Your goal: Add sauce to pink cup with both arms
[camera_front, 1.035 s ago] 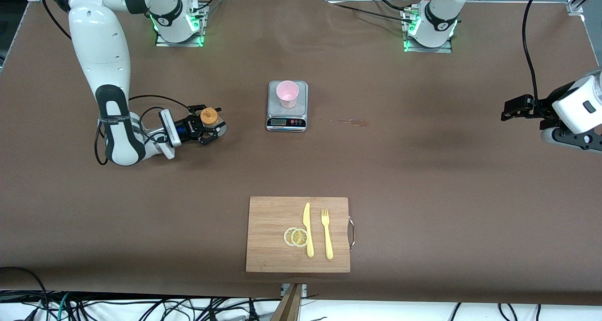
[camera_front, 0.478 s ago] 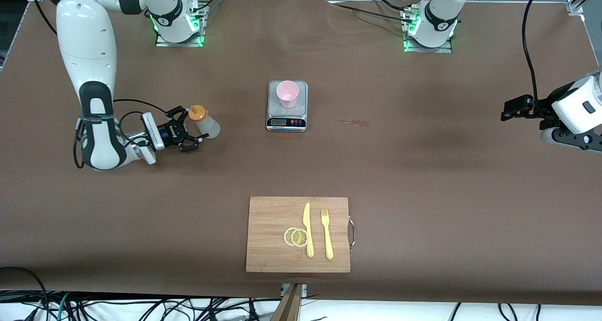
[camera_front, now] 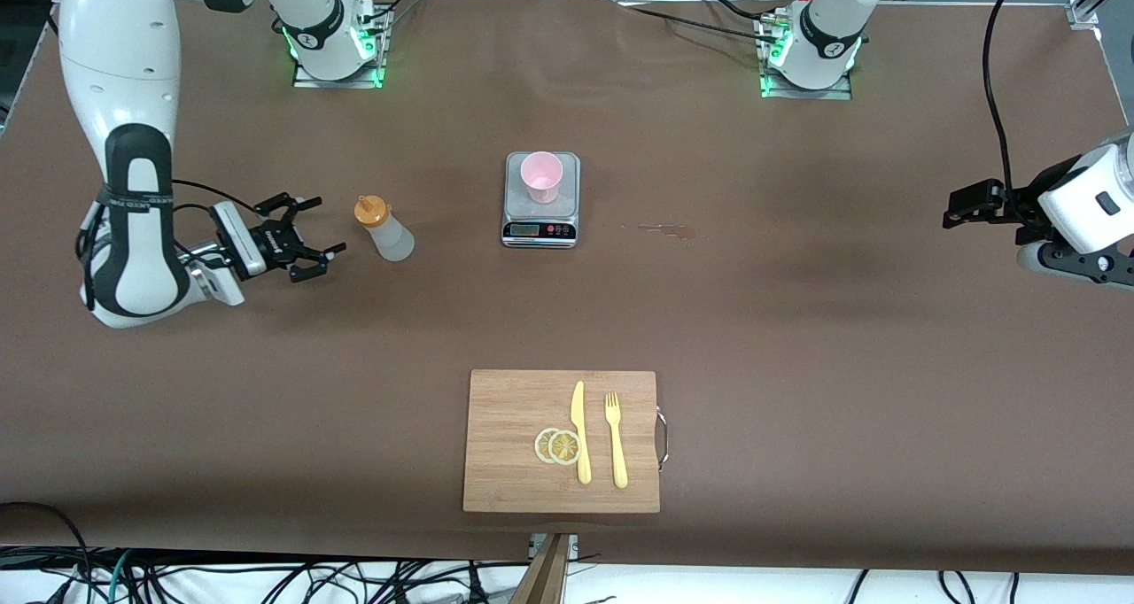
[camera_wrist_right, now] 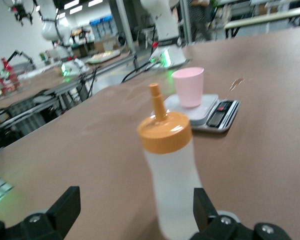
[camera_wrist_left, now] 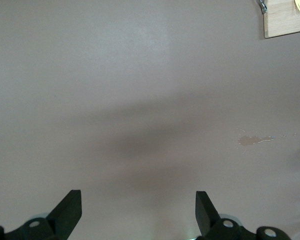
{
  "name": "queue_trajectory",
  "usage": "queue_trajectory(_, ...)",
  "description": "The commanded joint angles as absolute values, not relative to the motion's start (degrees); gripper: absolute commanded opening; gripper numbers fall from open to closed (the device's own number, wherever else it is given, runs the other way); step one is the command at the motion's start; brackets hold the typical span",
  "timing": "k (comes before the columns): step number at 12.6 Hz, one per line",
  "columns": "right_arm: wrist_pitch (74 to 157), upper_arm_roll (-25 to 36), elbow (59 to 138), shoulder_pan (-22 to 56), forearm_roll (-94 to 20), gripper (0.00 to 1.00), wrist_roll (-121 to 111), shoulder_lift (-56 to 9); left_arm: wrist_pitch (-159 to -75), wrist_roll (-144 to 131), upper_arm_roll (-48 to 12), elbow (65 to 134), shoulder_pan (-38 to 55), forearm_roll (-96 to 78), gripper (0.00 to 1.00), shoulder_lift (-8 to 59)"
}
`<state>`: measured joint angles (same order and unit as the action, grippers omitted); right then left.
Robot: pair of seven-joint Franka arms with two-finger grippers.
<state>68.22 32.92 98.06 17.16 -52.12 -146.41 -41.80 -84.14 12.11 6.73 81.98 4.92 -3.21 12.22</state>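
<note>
Small translucent whitish plastic squeeze bottle with an orange nozzle cap [camera_front: 384,229] stands upright on the brown tabletop [camera_front: 797,338], toward the right arm's end, beside the scale and free of any grip; in the right wrist view the bottle [camera_wrist_right: 172,175] sits between the two black fingers [camera_wrist_right: 65,207] but touches neither. Small pale pink translucent tapered plastic cup [camera_front: 541,176] stands upright on a small grey digital kitchen scale [camera_front: 541,223] near the middle of the tabletop — well apart from the bottle. Right tool [camera_front: 312,246] is low over the tabletop just beside the bottle, on the side toward the right arm's end, jaws spread wide, nothing in them. Left tool [camera_front: 952,209] waits over the left arm's end of the tabletop, jaws wide apart and empty; its wrist view shows bare tabletop and a small pale stain [camera_wrist_left: 255,140]. That stain [camera_front: 666,229] lies beside the scale, toward the left arm's end. Nearer the front camera lies a rectangular wooden cutting board [camera_front: 514,409] with a metal handle — on it two lemon slices [camera_front: 558,445], a yellow plastic knife [camera_front: 580,433] and a yellow plastic fork [camera_front: 616,440].
</note>
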Motion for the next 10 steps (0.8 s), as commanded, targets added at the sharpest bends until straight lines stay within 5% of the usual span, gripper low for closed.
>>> queue_trajectory(1,74.2,32.9,99.0,17.8,-43.5,1.0,-138.2,-32.6,-82.8,13.1,6.8,79.5,5.2,-2.2,1.0,13.4)
queue_trajectory(10,84.1,28.3,99.1,18.8,-22.0,1.0,-94.1,-13.6,-82.8,13.0,6.9,79.5,5.6,-2.2,1.0,13.4)
